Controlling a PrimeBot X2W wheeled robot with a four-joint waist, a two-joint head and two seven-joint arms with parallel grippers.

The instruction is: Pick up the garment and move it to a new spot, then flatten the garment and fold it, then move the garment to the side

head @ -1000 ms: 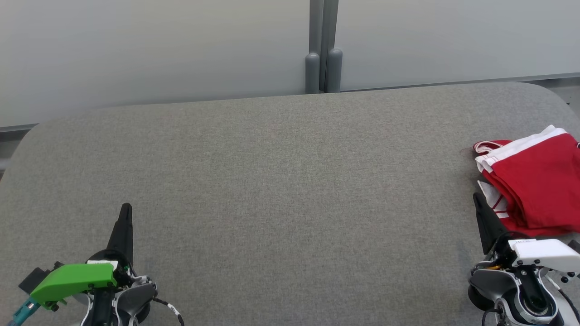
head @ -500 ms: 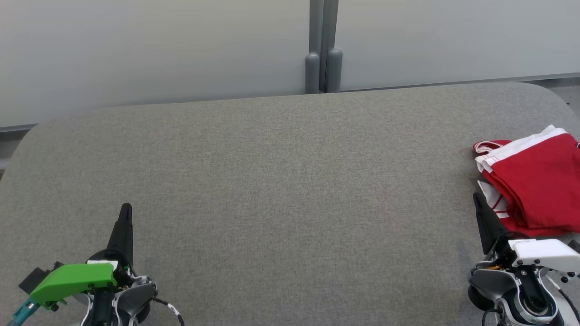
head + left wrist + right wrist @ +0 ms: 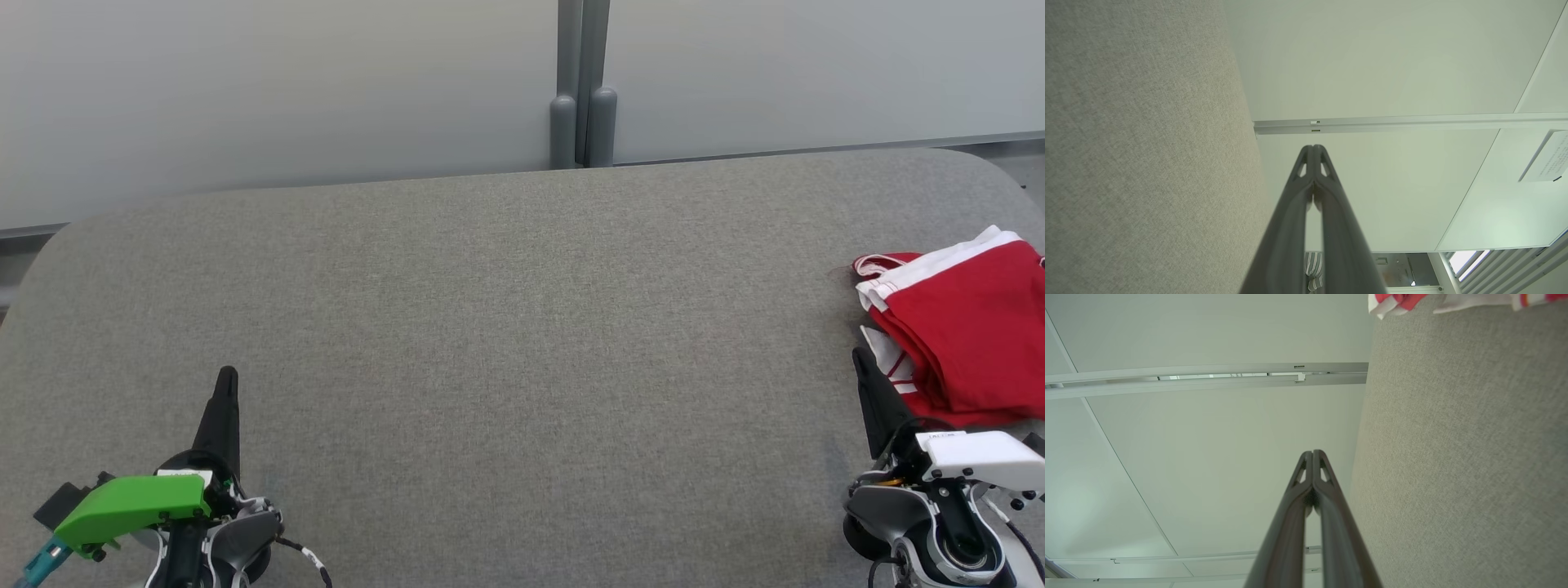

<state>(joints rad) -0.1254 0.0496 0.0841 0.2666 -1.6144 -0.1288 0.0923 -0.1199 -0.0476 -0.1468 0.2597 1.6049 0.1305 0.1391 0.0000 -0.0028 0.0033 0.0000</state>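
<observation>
lying at right edge of grey table [image 3: 490, 310]: red garment [image 3: 971, 327] beside right jaws | both jaws closed, empty

Red garment [image 3: 967, 327] lies at table [image 3: 490, 327] right edge.

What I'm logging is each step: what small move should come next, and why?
Probably open the right pincer: it is shut and empty, right beside the red garment lying at the grey surface's right edge; the left pincer is far off.
</observation>
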